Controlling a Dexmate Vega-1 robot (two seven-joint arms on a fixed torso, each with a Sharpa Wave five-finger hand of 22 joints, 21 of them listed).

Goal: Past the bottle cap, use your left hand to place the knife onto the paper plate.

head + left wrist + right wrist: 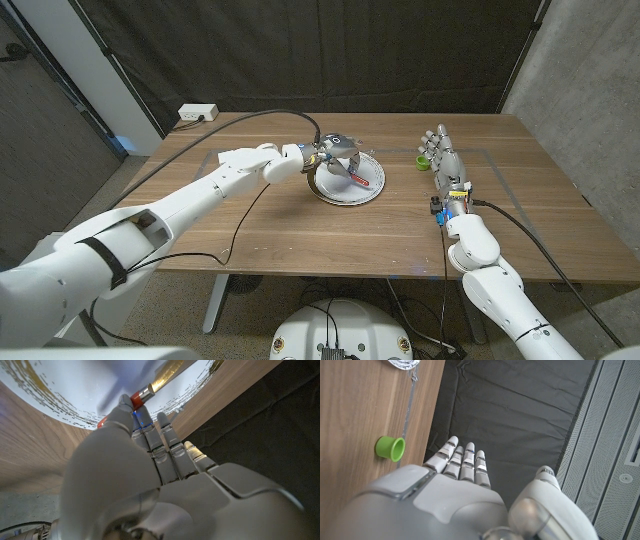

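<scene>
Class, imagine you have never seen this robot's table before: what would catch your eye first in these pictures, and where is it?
First, the left hand reaching over the paper plate near the table's middle, with the red-handled knife held in its fingers. Next, the small green bottle cap stands out to the plate's right, beside the right hand, which holds nothing and has its fingers stretched out straight.

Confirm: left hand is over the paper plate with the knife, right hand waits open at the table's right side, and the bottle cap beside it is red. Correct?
Not quite: the bottle cap is green, not red, as the right wrist view shows. The rest stands: the left hand is over the paper plate with the knife, and the right hand waits open at the table's right side.
</scene>
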